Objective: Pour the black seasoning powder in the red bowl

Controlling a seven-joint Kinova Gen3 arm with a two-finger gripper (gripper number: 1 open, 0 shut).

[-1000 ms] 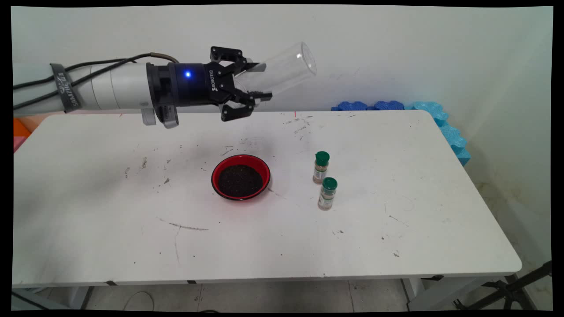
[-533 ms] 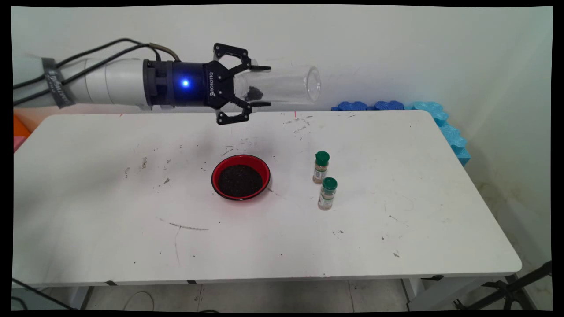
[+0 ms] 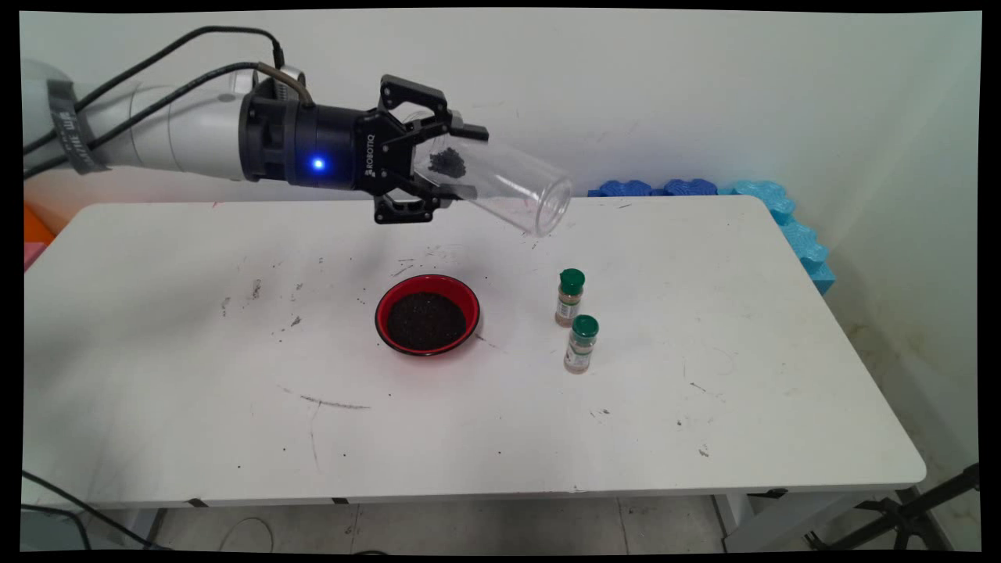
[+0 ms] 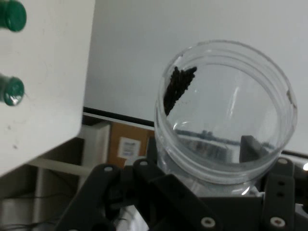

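The table carries a red bowl filled with dark granules near its centre, with two green-capped spice jars standing upright just to its right, close together but apart.

Above the table's far side, a clear jar is held by its base in the claw, whose fingers are closed on it from two sides. Half a second ago the jar lay about level; a second ago its mouth was tipped upward. Its mouth is now angled downward and to the right, above bare table between the bowl and the spice jars, and not over the bowl. The wrist has been tilted accordingly, and the arm's cables have risen.

A small clump of dark granules is seen clinging to the jar's wall near the base; in the hand view the same clump is stuck to the inner wall. None is seen at the mouth or falling.
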